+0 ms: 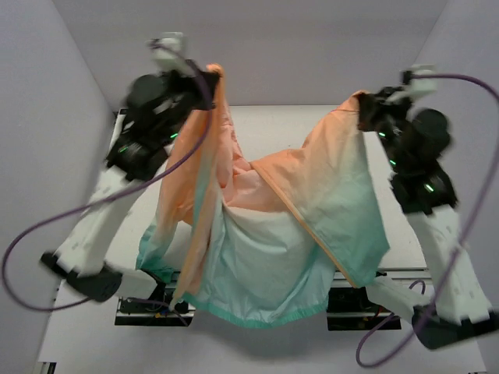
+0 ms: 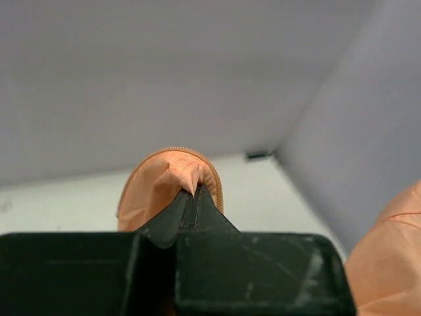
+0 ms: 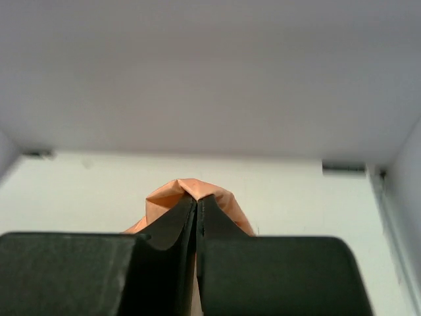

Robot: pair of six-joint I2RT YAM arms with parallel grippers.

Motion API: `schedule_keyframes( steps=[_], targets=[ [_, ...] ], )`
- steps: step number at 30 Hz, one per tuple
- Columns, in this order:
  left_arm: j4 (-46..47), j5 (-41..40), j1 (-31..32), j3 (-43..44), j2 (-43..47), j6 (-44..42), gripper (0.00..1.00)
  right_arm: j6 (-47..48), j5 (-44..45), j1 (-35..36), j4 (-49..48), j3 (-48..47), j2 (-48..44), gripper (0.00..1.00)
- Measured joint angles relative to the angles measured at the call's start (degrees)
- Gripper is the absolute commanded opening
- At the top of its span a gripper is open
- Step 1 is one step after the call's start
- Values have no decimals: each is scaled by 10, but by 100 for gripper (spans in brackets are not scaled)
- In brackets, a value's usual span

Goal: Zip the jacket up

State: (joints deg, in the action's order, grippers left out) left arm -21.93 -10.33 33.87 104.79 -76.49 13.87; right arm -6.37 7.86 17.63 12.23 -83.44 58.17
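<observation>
The jacket (image 1: 265,226) hangs in the air between both arms, orange at the top and fading to teal at the hem. It sags in the middle, with an orange zipper edge (image 1: 312,230) running diagonally across its front. My left gripper (image 1: 209,78) is raised at the upper left, shut on an orange fold with zipper teeth (image 2: 172,172). At the upper right my right gripper (image 1: 363,105) is shut on an orange fold of the jacket (image 3: 197,191). Most of the rest of the garment is hidden in both wrist views.
The white table (image 1: 273,132) lies below the hanging jacket, with grey enclosure walls (image 1: 47,93) on both sides and behind. Purple cables (image 1: 31,241) loop from each arm. The arm bases (image 1: 148,308) sit under the jacket's hem at the near edge.
</observation>
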Motion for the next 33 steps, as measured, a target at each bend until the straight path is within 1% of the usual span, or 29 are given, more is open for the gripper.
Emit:
schedule_keyframes(
  steps=[2,3,4,5,6,7,8,9,10,12,13,15,17,19,22,24,26,28,31,33],
  targets=[
    [-3,-8,-19,2,-94,12,0,-8,23,-6,-13,40,64,0],
    [-9,4,-35,9,-148,21,1,-14,29,-12,-15,57,105,0],
    [-15,14,-54,18,-206,30,8,-22,33,-20,-16,67,146,0],
    [-22,27,-72,29,-260,37,24,-29,35,-30,-17,72,187,6],
    [-39,44,-92,53,-321,42,67,-40,33,-41,-14,74,230,17],
    [-61,58,-109,88,-379,46,95,-47,33,-51,-15,73,265,51],
    [-78,75,-125,130,-444,51,98,-55,31,-61,-12,70,303,71],
    [-94,90,-138,170,-500,56,98,-59,31,-67,-6,64,333,83],
    [-111,98,-149,200,-542,59,98,-61,30,-73,-1,57,360,88],
    [-139,116,-167,228,-599,61,98,-61,29,-79,14,44,396,89],
    [-150,125,-172,222,-607,61,98,-61,29,-79,18,42,404,89],
    [-158,137,-175,188,-596,61,98,-66,28,-78,30,42,402,89],
    [-152,147,-171,130,-553,61,98,-68,23,-77,34,48,382,89],
    [-149,156,-166,58,-480,61,98,-70,7,-76,30,82,331,89],
    [-118,173,-160,-70,-332,71,98,-80,-28,-73,26,169,215,89],
    [-86,187,-157,-172,-217,87,98,-88,-40,-67,29,224,144,89],
    [-68,200,-156,-267,-113,113,98,-102,-50,-52,28,279,88,89],
    [-40,215,-156,-361,-29,141,98,-118,-56,-35,37,329,48,89],
    [-17,244,-154,-476,33,173,98,-144,-78,-2,61,411,-4,89],
    [-16,258,-144,-529,34,188,98,-159,-90,19,76,452,-23,89]
  ],
)
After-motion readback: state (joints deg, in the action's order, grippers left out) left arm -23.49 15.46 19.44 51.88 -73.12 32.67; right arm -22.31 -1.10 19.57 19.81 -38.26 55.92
